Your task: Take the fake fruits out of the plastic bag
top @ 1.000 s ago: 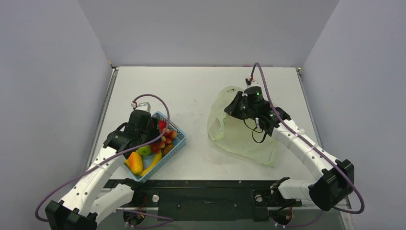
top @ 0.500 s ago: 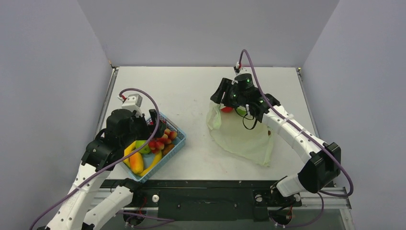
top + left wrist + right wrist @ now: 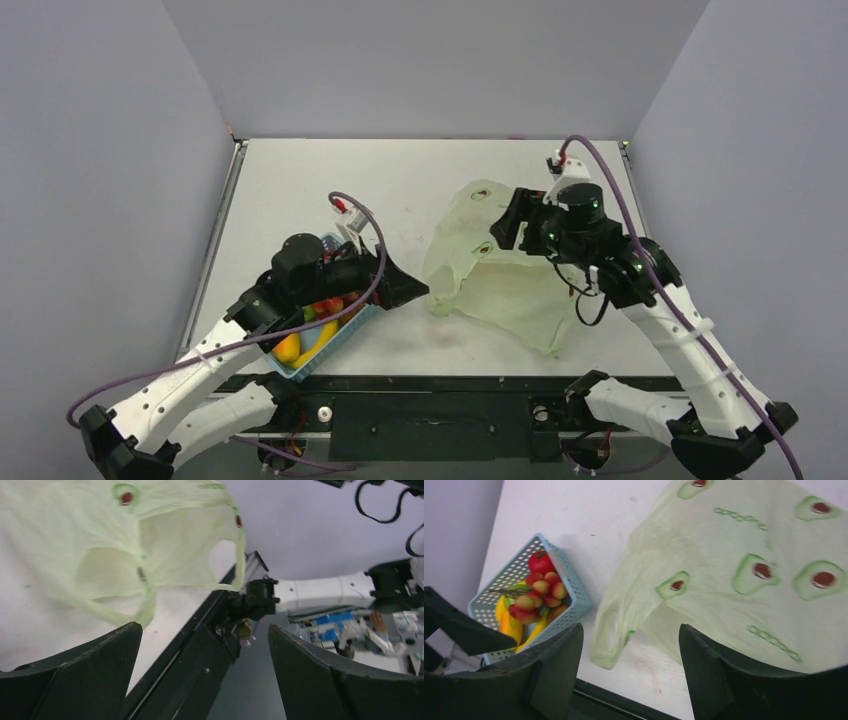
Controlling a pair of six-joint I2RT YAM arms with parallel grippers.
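Note:
The plastic bag [image 3: 495, 285] lies crumpled on the table right of centre, pale green with avocado prints; no fruit shape shows through it. In the right wrist view the plastic bag [image 3: 744, 575] spreads flat, one handle loop hanging near the table edge. Fake fruits sit in the blue basket [image 3: 509, 572]: a red-pink berry cluster [image 3: 538, 597], a round red one [image 3: 540, 561] and a green one [image 3: 518, 587]. My left gripper [image 3: 405, 285] is open just left of the bag, and nothing sits between its fingers [image 3: 202, 630]. My right gripper [image 3: 505, 228] hovers open above the bag's far side, empty [image 3: 630, 630].
The blue basket [image 3: 300, 366] stands at the front left, mostly under my left arm, with yellow bananas [image 3: 509, 625] and an orange fruit [image 3: 286, 347] in it. The black front rail [image 3: 430, 385] runs just below the bag. Grey walls close in three sides.
My right gripper has opened and let go of the bag, which has settled back onto the table. My left arm has swung from over the basket rightward to the bag, its jaws open.

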